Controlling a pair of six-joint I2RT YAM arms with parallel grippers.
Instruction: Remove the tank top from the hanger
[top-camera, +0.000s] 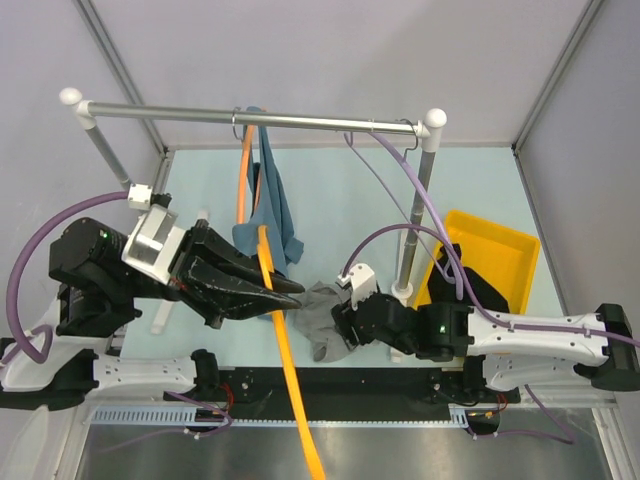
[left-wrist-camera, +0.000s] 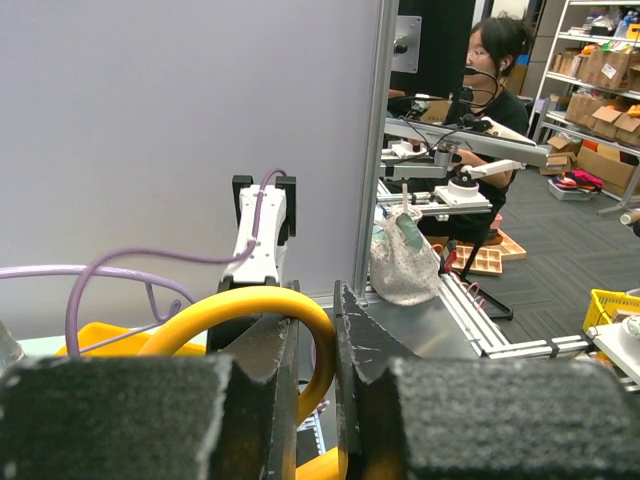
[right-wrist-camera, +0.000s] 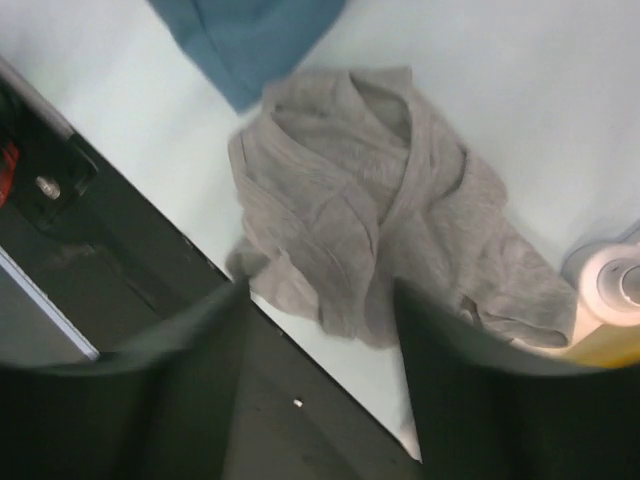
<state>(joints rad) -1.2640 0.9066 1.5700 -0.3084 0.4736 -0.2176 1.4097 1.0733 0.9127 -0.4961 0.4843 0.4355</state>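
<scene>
Pale blue-green table (top-camera: 200, 185) walled in by grey panels, with a metal rail (top-camera: 300, 120) running along the far edge.

Left half, toward the near edge: left gripper (top-camera: 285, 293) reaches in level, its fingers pressed together on the orange hanger (top-camera: 285, 370). In the left wrist view the hanger's curve (left-wrist-camera: 250, 305) runs into the narrow gap of the left gripper (left-wrist-camera: 318, 320). The hanger is off the rail, and its long side slants down past the near edge.

On another orange hanger, a blue garment (top-camera: 278, 215) drops from the rail to the table.

Centre, by the near edge: grey tank top (top-camera: 318, 305) lies crumpled on the table, off the hanger and just beside the blue hem (right-wrist-camera: 250, 40). Right gripper (top-camera: 340, 320) hangs over it, fingers spread wide and empty, with the grey cloth (right-wrist-camera: 370, 230) beyond them.

Right edge: yellow bin (top-camera: 500, 232) with dark cloth (top-camera: 455, 270) inside.
</scene>
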